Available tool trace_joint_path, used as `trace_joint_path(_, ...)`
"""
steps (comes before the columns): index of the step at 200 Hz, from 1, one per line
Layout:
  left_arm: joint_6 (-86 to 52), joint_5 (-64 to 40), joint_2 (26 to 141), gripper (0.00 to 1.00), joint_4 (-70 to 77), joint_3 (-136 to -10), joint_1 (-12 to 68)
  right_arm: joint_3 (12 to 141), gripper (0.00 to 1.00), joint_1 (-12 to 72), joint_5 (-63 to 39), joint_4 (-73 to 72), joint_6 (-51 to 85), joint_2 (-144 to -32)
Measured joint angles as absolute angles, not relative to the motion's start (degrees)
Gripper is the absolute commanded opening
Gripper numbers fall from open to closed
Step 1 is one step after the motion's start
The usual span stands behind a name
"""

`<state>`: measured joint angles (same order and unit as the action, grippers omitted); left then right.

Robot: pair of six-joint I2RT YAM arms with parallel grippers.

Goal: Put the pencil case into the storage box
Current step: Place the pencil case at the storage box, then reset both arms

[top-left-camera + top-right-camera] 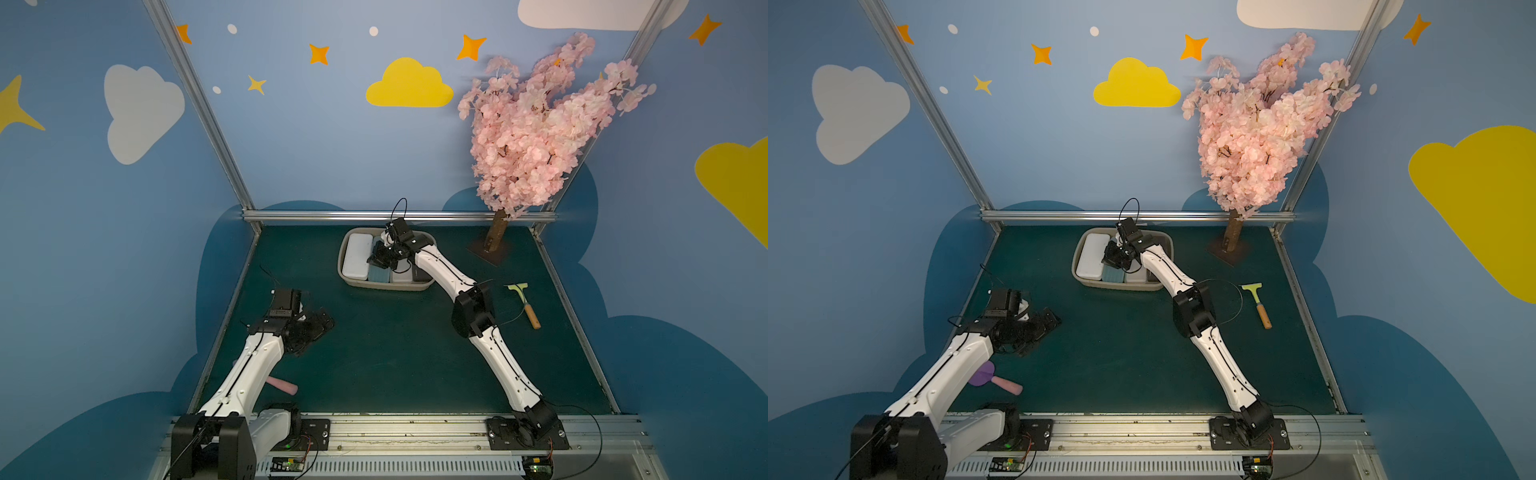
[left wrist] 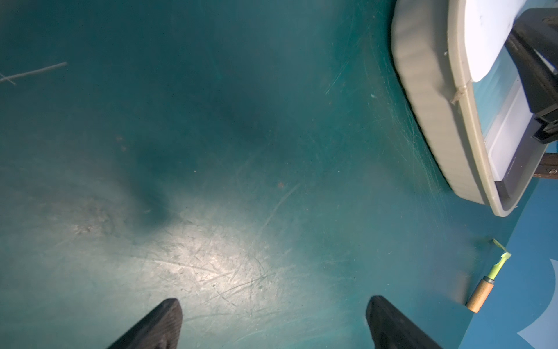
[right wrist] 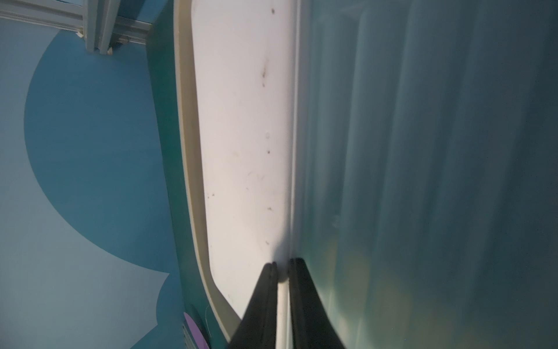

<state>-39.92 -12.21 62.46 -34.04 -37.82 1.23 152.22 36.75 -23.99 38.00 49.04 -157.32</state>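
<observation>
Right gripper [image 3: 283, 267] pinches the rim of the white case [image 3: 241, 136] inside the box [image 1: 386, 286] at 12 o'clock on the mat [image 1: 395, 365]. That case lies at the box's 9 o'clock, with a teal case [image 1: 379, 275] beside it. Left gripper [image 2: 274, 302] gapes empty at 9 o'clock. A scraper [image 1: 524, 303] lies at 3 and a tree [image 1: 536, 124] stands at 1.

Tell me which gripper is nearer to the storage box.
Right. The right gripper is inside the storage box, pinching the white pencil case; left gripper hangs open over the mat, apart.
</observation>
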Motion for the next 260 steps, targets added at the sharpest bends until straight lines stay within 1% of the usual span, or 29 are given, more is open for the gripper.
trace_joint_path(44, -39.9, -12.2, 61.2, 0.99, -34.1, -37.8, 1.2, 146.7, 0.37, 36.2, -22.7, 38.0, 45.0, -151.5)
trace_joint_path(61, -39.8, -12.1, 60.3, 0.99, -34.4, -37.8, 1.2, 142.4, 0.41, 35.9, -21.7, 37.9, 42.8, -146.3)
trace_joint_path(75, -39.1, -11.5, 59.9, 0.99, -35.4, -38.7, 1.2, 136.2, 0.45, 35.4, -19.8, 37.3, 40.4, -139.7)
trace_joint_path(107, -36.5, -7.2, 59.4, 0.99, -35.7, -43.1, 1.3, 115.8, 0.59, 33.6, -12.6, 35.6, 31.2, -119.2)
trace_joint_path(138, -32.1, 1.3, 56.6, 0.99, -31.5, -43.3, 1.8, 92.2, 0.69, 30.4, -2.1, 33.0, 22.0, -100.2)
trace_joint_path(153, -29.0, 5.6, 53.8, 0.99, -27.0, -40.4, 2.0, 80.6, 0.73, 27.7, 2.4, 31.3, 17.9, -93.2)
trace_joint_path(177, -23.5, 10.9, 48.9, 1.00, -17.8, -32.5, 2.0, 63.6, 0.80, 20.6, 9.1, 27.5, 11.8, -82.7)
trace_joint_path(190, -20.8, 13.1, 47.0, 1.00, -12.6, -27.8, 2.0, 56.3, 0.85, 16.4, 11.6, 24.4, 9.1, -77.0)
trace_joint_path(206, -18.5, 15.3, 46.4, 1.00, -7.0, -22.8, 2.0, 49.1, 0.88, 11.9, 13.4, 19.0, 6.2, -70.8)
trace_joint_path(227, -17.3, 17.5, 47.9, 1.00, -1.7, -18.9, 1.4, 42.6, 0.91, 7.6, 14.0, 11.0, 4.6, -68.1)
trace_joint_path(260, -16.3, 18.9, 53.0, 1.00, 8.1, -15.8, -0.7, 35.6, 0.94, 4.4, 13.8, -1.9, 3.9, -74.2)
